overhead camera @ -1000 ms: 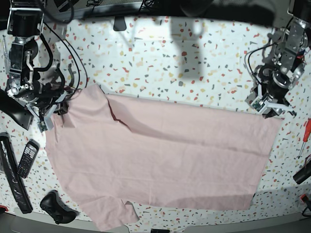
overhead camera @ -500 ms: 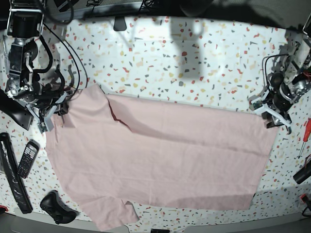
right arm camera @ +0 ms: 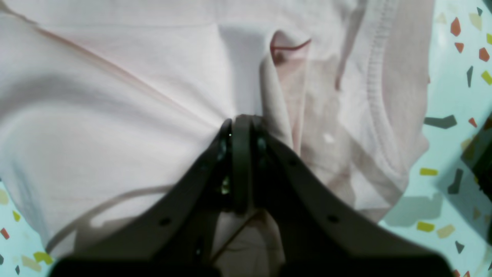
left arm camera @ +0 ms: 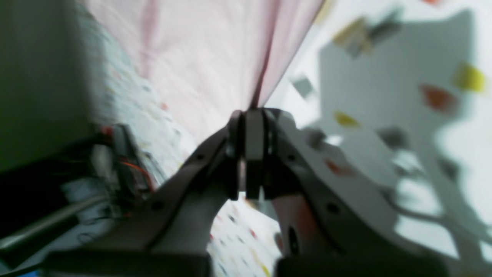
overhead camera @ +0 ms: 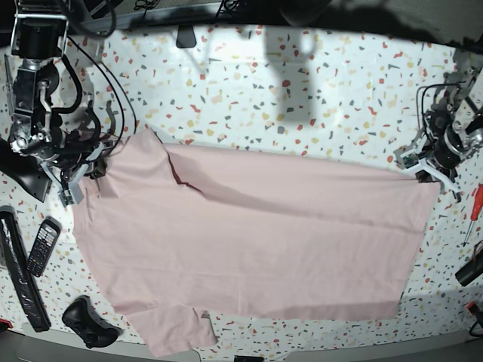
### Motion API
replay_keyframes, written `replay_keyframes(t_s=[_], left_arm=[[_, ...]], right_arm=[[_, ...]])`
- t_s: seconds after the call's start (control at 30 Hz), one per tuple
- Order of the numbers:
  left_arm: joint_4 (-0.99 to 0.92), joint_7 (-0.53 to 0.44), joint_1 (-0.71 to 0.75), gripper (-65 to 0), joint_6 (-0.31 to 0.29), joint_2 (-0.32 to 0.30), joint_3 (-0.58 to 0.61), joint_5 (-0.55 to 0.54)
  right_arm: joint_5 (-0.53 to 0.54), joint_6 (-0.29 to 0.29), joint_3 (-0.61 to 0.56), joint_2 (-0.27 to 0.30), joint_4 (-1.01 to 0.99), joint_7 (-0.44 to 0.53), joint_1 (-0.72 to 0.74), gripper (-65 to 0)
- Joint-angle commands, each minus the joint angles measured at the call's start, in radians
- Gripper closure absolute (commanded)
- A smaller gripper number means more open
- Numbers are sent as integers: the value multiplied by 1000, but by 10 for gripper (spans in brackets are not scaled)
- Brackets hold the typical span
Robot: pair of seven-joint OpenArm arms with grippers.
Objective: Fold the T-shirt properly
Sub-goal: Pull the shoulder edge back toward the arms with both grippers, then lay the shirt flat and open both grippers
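1. Table [overhead camera: 226,83]: speckled surface bearing the T-shirt [overhead camera: 249,249].
2. T-shirt: spread across the near half; no lettering visible. Step in hand, as judged: gripping the far edge to drag the T-shirt back and straighten it. Next: pull both ends toward the back, sliding the T-shirt across the table.
3. Left claw [left arm camera: 248,113] and right claw [right arm camera: 244,121]: each clenched on T-shirt cloth.
4. Remote control [overhead camera: 44,247]: markings illegible.

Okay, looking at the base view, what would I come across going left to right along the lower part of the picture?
Black remote control with small buttons → black boot-shaped object → large pale pink cotton T-shirt → red-handled screwdriver
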Motion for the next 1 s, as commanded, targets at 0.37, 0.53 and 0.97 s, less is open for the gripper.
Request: replay_keyframes(t_s=[0.37,0.53,0.97], left_arm=[[296,131,189,0,11,-222,-10,-173],[334,134,299,0,10,-229,-10,-185],[553,196,583,0,9,-297,-10,-144]], right_arm=[[19,41,77,16,232,-93,-200,0],[75,43,193,16,328,-94,-334,0],[148,60,382,8,550,-99,-624,0]])
